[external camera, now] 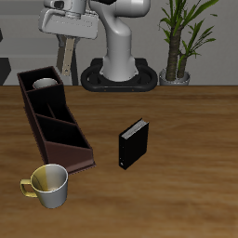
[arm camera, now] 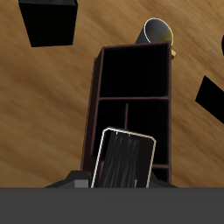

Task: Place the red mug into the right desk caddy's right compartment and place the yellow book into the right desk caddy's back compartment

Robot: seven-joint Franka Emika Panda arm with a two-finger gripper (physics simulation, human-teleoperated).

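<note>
Wrist view shows the yellow book [arm camera: 125, 159] pinched in the gripper [external camera: 67, 42], hanging over one end of the caddy [arm camera: 131, 87]; the black book [external camera: 133, 144] stands apart.

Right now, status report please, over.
Claw above right desk caddy far end, grip unclear. Yellow book at that end section, held or resting unclear. Red mug not in sight.
</note>
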